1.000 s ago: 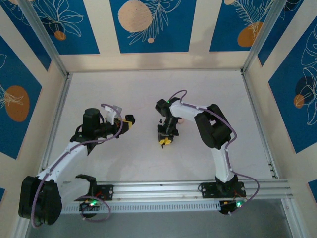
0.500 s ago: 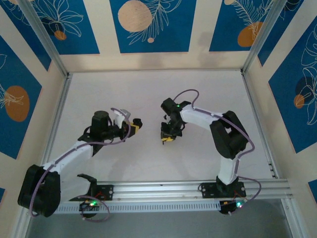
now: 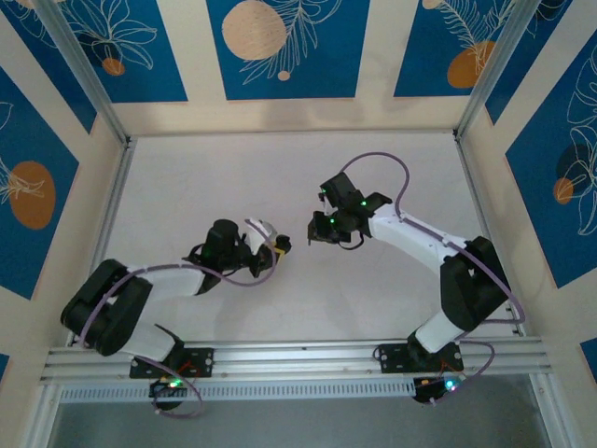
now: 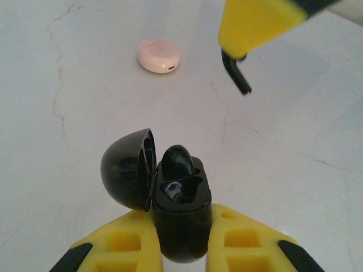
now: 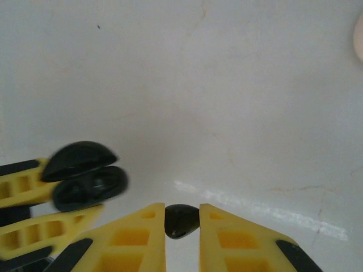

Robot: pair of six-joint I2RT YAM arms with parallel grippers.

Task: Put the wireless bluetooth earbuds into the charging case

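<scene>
My left gripper (image 4: 181, 214) is shut on the black charging case (image 4: 180, 195), which is held above the table. The case's lid (image 4: 127, 175) hangs open to the left. One black earbud (image 4: 178, 161) sits in the far slot, and the near slot shows bare metal contacts. My right gripper (image 5: 182, 208) is shut on the other earbud (image 5: 181, 222). In the left wrist view its stem (image 4: 236, 72) hangs below a yellow right finger (image 4: 255, 20), up and right of the case. From above, the two grippers (image 3: 278, 246) (image 3: 315, 238) face each other a short gap apart.
A small pink round case (image 4: 159, 55) lies shut on the white table beyond the black case. The table surface (image 3: 233, 177) is walled by metal rails and patterned panels on three sides.
The left gripper has carried the open case right, towards the centre. The right gripper has lifted off the table with the earbud and turned left to face the case.
</scene>
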